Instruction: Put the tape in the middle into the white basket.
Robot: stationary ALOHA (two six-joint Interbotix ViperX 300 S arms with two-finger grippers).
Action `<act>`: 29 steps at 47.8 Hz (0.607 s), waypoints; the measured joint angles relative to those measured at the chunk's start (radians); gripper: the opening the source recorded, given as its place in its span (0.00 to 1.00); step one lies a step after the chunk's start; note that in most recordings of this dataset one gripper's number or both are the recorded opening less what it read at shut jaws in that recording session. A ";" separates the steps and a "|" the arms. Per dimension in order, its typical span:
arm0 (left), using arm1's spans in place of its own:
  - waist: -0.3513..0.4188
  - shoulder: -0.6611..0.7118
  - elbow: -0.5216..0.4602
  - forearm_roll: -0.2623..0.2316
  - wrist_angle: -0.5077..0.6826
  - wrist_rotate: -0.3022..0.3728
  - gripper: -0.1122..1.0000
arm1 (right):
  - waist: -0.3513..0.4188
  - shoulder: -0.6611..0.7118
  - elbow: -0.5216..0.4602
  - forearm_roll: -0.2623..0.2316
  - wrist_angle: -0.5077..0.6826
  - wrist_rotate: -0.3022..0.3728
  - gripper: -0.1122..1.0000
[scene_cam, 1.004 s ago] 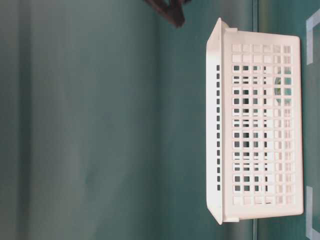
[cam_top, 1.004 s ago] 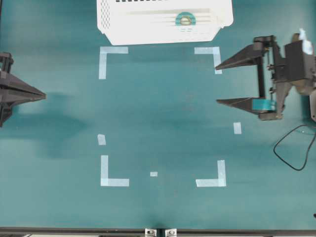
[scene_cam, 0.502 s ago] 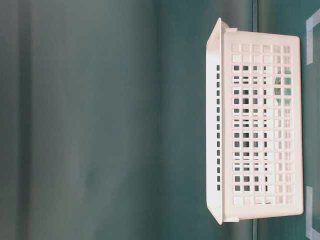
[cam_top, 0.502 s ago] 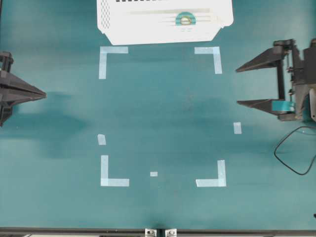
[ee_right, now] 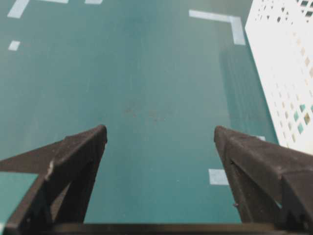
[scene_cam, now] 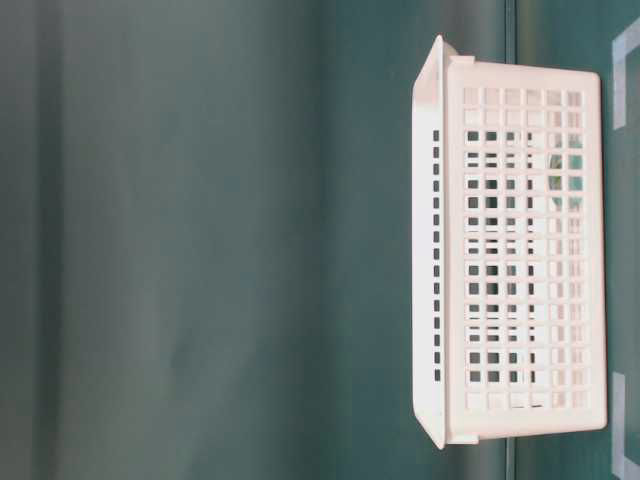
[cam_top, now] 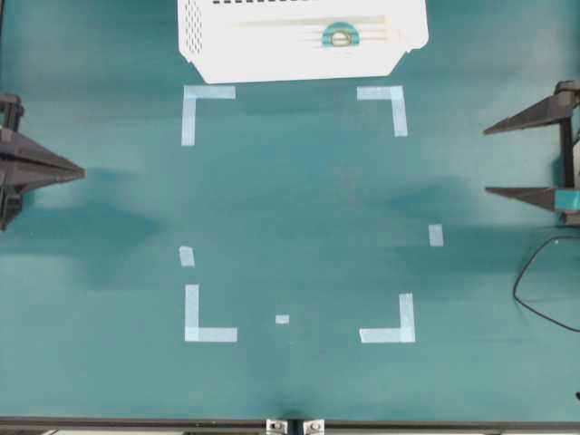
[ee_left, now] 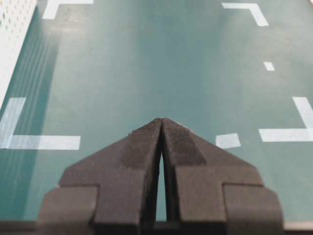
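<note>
The flat dark-teal bench [cam_top: 299,199] fills the overhead view, and on it a large white rectangular plastic basket [cam_top: 272,56] with perforated sides and a ribbed bottom sits against the far edge, near that edge's middle. The table-level view shows the same basket [scene_cam: 520,270] turned on its side in the picture, its grid of square holes facing the camera. At the left edge of the bench the black left hand [cam_top: 80,172] points inward with its two wedge-shaped fingers pressed together and nothing between them; its own camera shows the tips meeting [ee_left: 161,121]. At the right edge the black right hand [cam_top: 488,161] stands with its fingers spread wide apart and empty, bare bench showing in the gap [ee_right: 160,134]. Four pale-blue L-shaped tape corner marks [cam_top: 207,92] outline a rectangle around the middle of the bench. The small light-teal ring-shaped roll of tape [cam_top: 340,36] with a tan core lies flat on the basket's bottom, toward its right end.
</note>
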 measured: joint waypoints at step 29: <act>0.009 0.000 0.000 -0.002 0.000 -0.002 0.00 | 0.002 -0.061 0.058 -0.009 0.071 0.069 0.96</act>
